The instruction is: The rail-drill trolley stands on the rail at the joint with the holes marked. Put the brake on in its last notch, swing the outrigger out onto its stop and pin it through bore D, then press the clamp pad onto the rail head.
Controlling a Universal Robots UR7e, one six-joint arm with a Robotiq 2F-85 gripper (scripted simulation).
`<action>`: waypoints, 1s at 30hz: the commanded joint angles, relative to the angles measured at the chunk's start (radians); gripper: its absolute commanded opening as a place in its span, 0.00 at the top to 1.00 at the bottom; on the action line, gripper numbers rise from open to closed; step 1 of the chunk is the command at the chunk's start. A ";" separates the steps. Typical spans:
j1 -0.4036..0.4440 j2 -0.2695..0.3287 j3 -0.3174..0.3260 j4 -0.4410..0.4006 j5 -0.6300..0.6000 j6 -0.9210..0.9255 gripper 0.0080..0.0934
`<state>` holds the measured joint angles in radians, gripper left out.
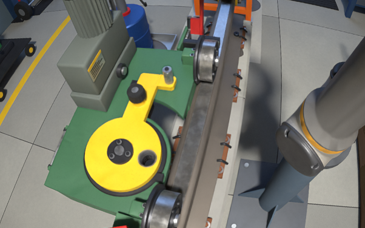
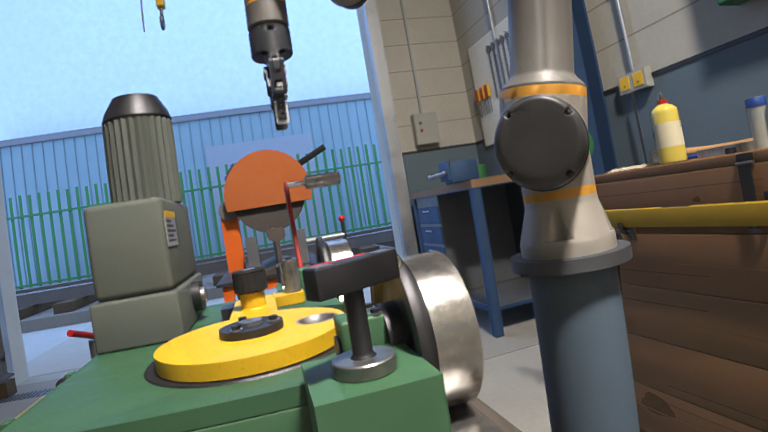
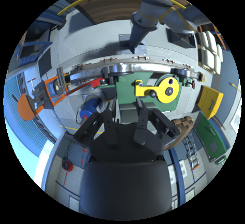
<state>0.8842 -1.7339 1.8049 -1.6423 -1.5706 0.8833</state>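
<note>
The yellow outrigger (image 1: 125,142) lies flat on the green trolley deck (image 1: 80,157), its arm pointing along the rail (image 1: 204,121). A black knob (image 1: 136,93) and a grey pin (image 1: 168,74) stand on the arm. An open bore (image 1: 147,159) shows in its disc. The black clamp pad (image 2: 351,274) stands raised on its stem near the front wheel. The red brake lever (image 3: 85,86) shows at the trolley's far end. My gripper (image 2: 280,113) hangs high above the trolley, open and empty.
A blue drum (image 1: 139,25) stands behind the grey motor housing (image 1: 96,63). An orange saw frame (image 2: 263,190) straddles the rail beyond the trolley. My arm's base column (image 1: 292,179) stands right of the rail. A wooden bench (image 2: 696,291) lies further right.
</note>
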 commanded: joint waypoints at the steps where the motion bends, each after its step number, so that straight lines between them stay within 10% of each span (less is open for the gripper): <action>1: 0.021 0.001 -0.001 0.000 0.000 0.021 0.47; 12: 0.188 0.011 -0.009 -0.002 0.000 0.190 0.47; 30: 0.204 0.014 0.000 -0.014 0.000 0.205 0.47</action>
<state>1.0878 -1.7199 1.8054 -1.6565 -1.5708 1.0881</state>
